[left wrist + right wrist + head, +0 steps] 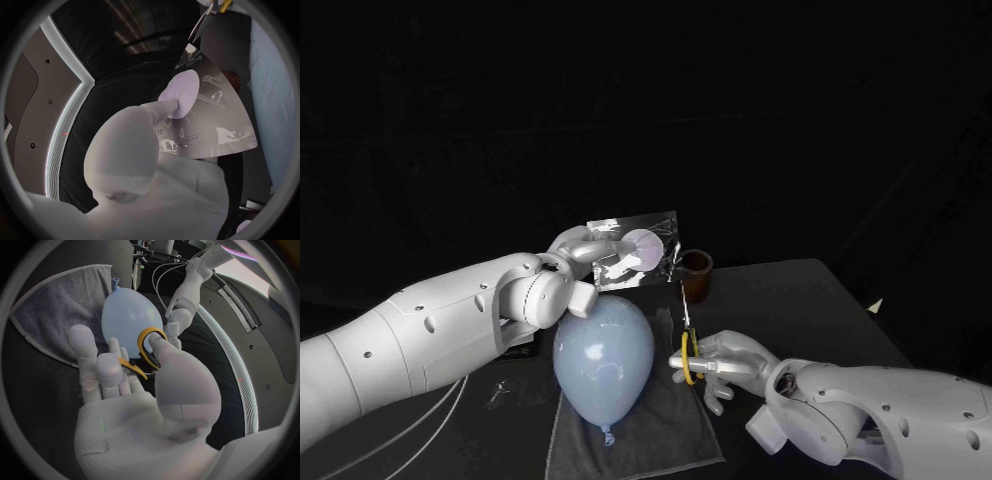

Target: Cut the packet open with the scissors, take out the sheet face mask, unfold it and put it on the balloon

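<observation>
1. The left hand [593, 258] is raised above the desk [798, 290] and holds the shiny packet [640, 250] pinched between its fingertips [178, 97], with the packet's flat face turned toward the head camera.
2. The right hand [718, 365] is clamped on the scissors [687, 335]. Its fingers pass through the yellow handles [150, 346], and the blades point up toward the packet's lower corner. I cannot tell whether the blades touch the packet.
3. The pale blue balloon [603, 355] lies on a grey towel [646, 435] on the desk, below the packet and just beside the scissors, with its knot toward the robot.
4. A brown cup [695, 266] stands behind the packet's edge.
</observation>
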Available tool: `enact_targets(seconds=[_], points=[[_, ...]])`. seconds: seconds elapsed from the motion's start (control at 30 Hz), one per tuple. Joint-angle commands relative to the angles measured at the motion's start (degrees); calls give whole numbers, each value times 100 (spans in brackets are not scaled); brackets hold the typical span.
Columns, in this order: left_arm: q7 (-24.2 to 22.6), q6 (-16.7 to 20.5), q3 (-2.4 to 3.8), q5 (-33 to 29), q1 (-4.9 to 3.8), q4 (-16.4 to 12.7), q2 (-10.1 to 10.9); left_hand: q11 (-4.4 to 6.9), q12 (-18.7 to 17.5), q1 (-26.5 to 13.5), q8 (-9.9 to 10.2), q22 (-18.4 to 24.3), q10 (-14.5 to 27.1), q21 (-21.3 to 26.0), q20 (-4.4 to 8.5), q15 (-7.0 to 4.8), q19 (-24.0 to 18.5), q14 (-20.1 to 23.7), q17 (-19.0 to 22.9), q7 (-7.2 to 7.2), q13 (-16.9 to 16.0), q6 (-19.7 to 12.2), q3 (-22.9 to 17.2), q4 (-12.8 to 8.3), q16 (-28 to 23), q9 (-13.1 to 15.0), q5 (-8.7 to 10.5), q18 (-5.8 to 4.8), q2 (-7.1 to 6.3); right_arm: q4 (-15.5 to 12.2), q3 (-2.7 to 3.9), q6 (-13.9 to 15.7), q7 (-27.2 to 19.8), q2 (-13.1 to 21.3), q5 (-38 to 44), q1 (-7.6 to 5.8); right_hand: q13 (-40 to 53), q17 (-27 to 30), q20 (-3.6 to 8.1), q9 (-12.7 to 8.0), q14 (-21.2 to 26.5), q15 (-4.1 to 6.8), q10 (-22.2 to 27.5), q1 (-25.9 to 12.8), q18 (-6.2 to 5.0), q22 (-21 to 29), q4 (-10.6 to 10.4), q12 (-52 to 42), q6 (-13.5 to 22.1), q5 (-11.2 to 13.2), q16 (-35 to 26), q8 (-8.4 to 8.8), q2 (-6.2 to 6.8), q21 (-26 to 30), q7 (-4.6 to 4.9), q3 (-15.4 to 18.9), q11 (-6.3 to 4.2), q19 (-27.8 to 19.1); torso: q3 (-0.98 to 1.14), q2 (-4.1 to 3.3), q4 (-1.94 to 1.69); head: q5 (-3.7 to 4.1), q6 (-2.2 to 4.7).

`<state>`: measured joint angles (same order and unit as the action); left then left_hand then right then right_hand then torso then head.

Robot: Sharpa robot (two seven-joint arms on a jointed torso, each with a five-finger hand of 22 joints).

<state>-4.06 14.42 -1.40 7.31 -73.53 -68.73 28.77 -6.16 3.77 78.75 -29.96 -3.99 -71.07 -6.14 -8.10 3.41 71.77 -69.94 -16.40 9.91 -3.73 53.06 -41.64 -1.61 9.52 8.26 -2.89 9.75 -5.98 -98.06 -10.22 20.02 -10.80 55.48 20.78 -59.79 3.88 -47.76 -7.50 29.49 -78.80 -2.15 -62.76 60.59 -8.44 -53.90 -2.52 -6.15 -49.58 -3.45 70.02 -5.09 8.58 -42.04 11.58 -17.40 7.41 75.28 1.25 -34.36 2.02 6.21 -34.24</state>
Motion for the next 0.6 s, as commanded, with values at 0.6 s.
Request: enact_targets(seconds=[0.6], points=[[-73,-69,-2,42,-8,12,22,-18,0,6,-20,-8,-36,-30,-14,-11,39,-21,-8,-3,-8,28,-22,-15,-25,789,-20,78,55,-33,7,-417,228,25,373,-84,9,652,-191,92,642,-211,865,335,-195,593,-632,-265,920,68,-44,-309,-147,776,251,1935,221,-569,3,0,7,-5,9]])
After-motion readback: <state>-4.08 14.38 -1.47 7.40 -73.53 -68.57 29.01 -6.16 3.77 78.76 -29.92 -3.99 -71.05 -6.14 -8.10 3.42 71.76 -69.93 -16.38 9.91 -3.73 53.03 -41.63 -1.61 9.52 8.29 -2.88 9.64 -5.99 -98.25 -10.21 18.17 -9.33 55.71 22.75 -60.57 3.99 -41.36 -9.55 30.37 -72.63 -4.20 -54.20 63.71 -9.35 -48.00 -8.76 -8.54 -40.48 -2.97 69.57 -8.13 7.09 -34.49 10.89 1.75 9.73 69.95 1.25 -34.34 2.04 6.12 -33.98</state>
